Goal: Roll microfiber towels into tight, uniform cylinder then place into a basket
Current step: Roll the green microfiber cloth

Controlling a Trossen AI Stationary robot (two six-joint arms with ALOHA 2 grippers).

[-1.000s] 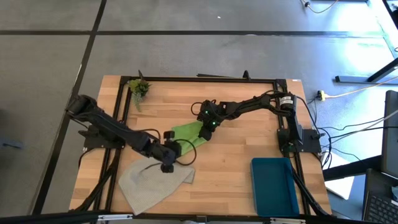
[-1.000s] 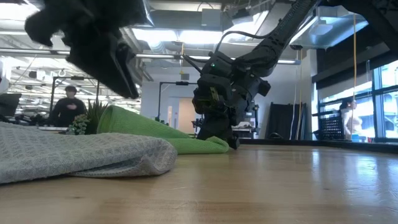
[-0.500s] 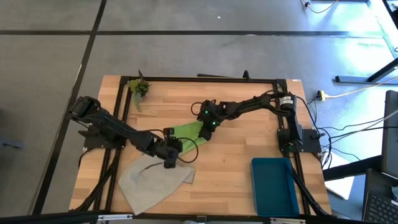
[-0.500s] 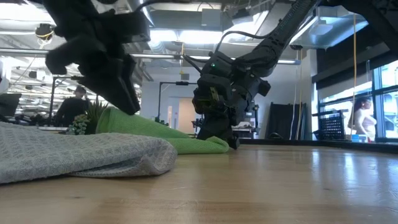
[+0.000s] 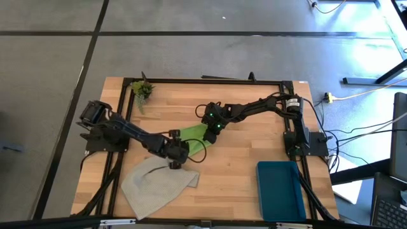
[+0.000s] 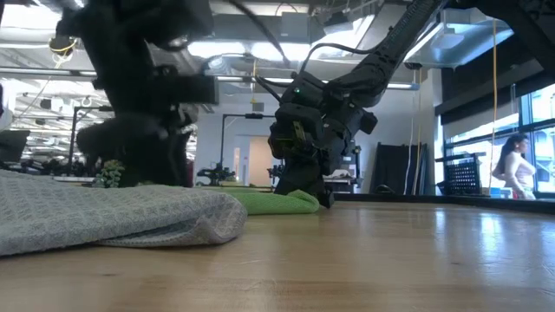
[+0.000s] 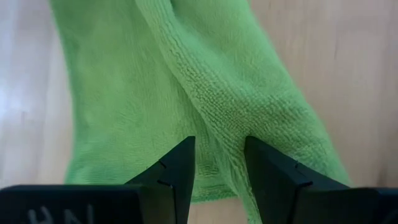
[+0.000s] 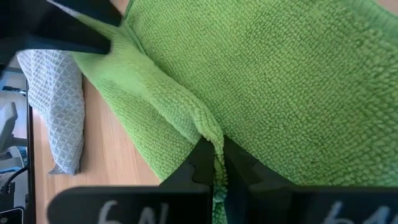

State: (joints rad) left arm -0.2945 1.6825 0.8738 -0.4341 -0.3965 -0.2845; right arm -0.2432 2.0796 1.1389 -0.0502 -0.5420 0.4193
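Note:
The lime green towel (image 5: 193, 135) lies crumpled at the middle of the table, with a raised ridge running between my two grippers. My left gripper (image 5: 175, 158) is down at the towel's near-left end, open. My right gripper (image 5: 213, 129) is at the towel's far-right end, shut on it (image 8: 214, 149). The pale grey towel (image 5: 156, 184) lies flat and loosely folded at the near left, and no gripper touches it. The teal basket (image 5: 280, 189) stands at the near right. My left gripper has the raised ridge of the green towel (image 7: 214, 124) between its two fingers, close to the towel's near end. The fingers come from above, one on each side of the ridge. The towel lies on the table. My right gripper pinches a thin upright fold of the green towel (image 8: 211, 127) between its nearly closed fingers, coming from above and pointing down (image 6: 312, 195). The ridge runs from there across to my left gripper's finger (image 8: 106, 40). The rest of the towel lies on the table.
A small green plant sprig (image 5: 142, 90) lies at the far left corner. A black frame rail (image 5: 203, 81) runs around the table. Bare wood lies between the green towel and the basket. People show in the room behind the table in the low view (image 6: 519, 165).
My left gripper has moved from above the grey towel toward the table's far edge and down onto the green towel's near-left end. In the low view it now stands in front of that end and hides it. My right gripper has kept still.

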